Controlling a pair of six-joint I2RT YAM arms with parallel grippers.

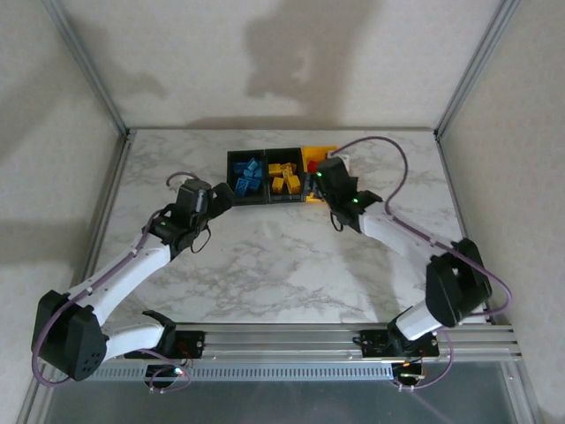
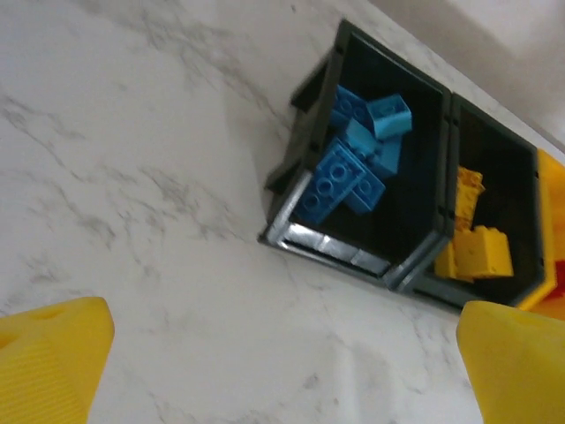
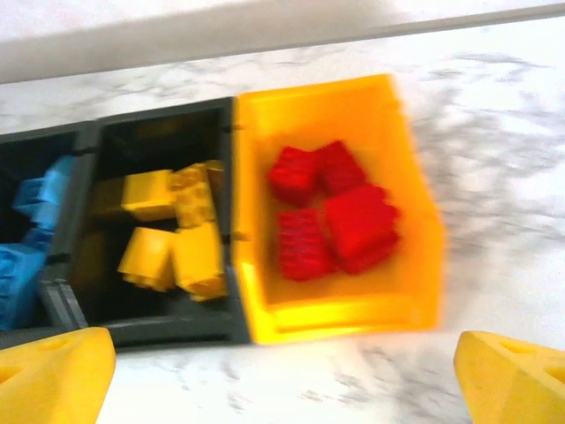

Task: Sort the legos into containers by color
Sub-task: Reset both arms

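While the left claw (image 2: pixel 282 371) and right claw (image 3: pixel 282 375) both hung released, fingers spread wide, the legos lay sorted in the row of bins (image 1: pixel 265 200) on the marble table (image 1: pixel 265 265).

- Blue bricks (image 2: pixel 353 163): row's left black bin (image 2: pixel 327 247).
- Yellow bricks (image 3: pixel 172 234): middle black bin (image 3: pixel 168 329).
- Red bricks (image 3: pixel 331 216): yellow-orange bin (image 3: pixel 353 309), row's right end.

Left claw hovered near the row's left end, right claw at its right end.

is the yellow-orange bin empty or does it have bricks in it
Not empty: the yellow-orange bin holds a pile of red bricks on its floor.
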